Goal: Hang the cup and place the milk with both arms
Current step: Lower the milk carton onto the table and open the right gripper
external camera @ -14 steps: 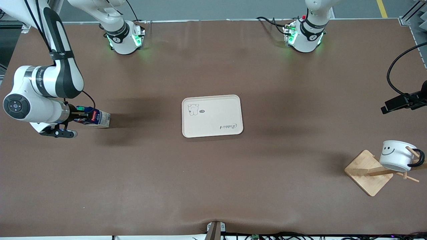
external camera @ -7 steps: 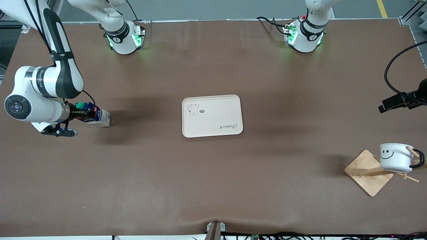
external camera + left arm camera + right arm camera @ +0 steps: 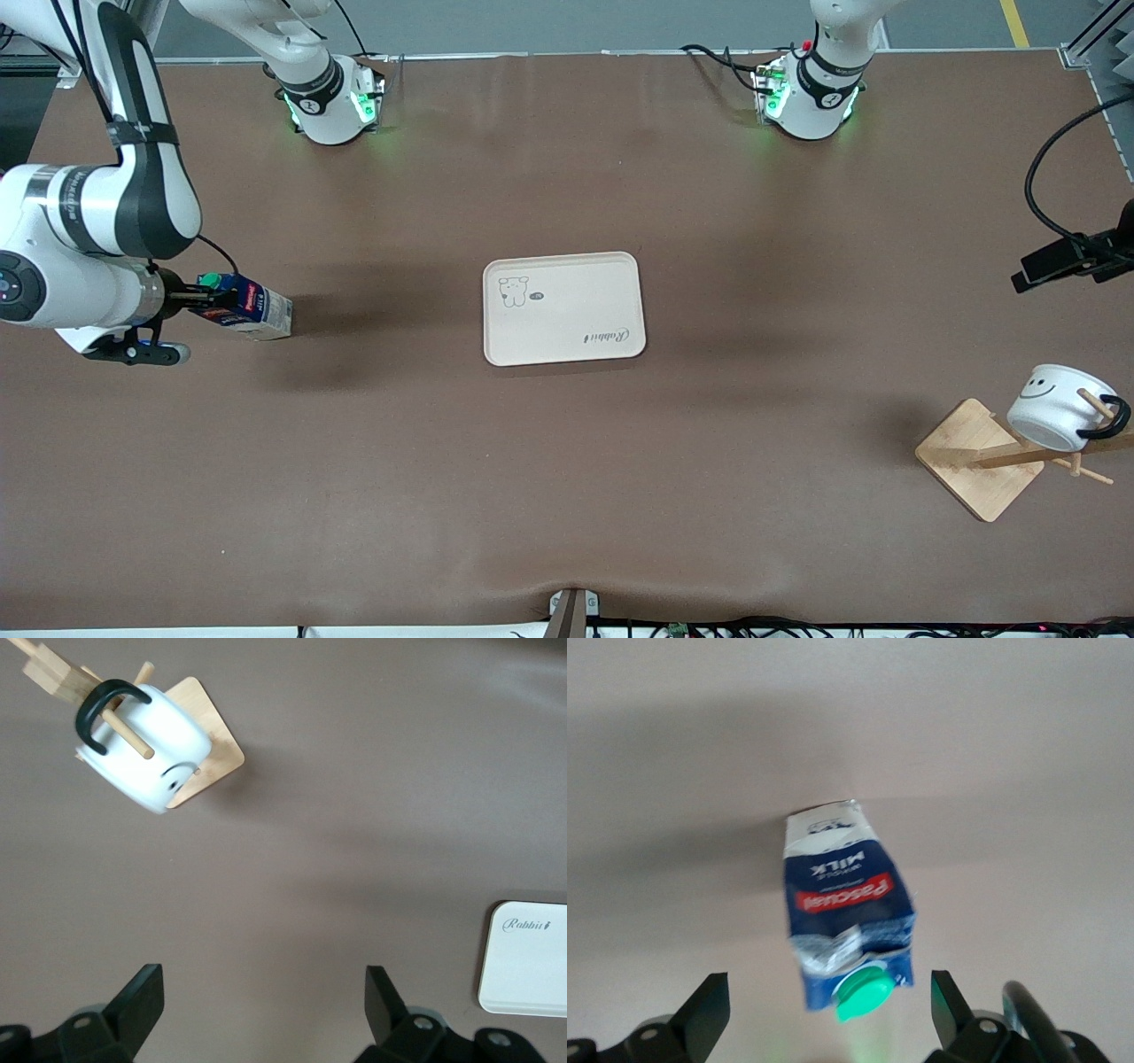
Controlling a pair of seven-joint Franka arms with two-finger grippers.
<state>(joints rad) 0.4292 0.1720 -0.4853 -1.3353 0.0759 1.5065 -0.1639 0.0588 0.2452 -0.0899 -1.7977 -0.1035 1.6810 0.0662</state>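
Note:
The milk (image 3: 251,310), a dark blue carton with a green cap, stands on the table at the right arm's end. It also shows in the right wrist view (image 3: 846,912), cap toward the camera. My right gripper (image 3: 197,299) (image 3: 830,988) is open beside the carton's top, with the jaws wide on either side of the cap and not touching it. The cup (image 3: 1056,408) (image 3: 146,749), white with a smiley face, hangs by its black handle on a peg of the wooden rack (image 3: 974,456) (image 3: 208,771). My left gripper (image 3: 1045,266) (image 3: 261,979) is open and empty above the table near the rack.
A cream tray (image 3: 567,310) with a bear drawing lies at the middle of the table; its corner shows in the left wrist view (image 3: 532,966). The rack stands close to the table's edge at the left arm's end.
My right gripper has risen a little beside the milk. The carton's top has shifted a little. The cup has swung on its peg.

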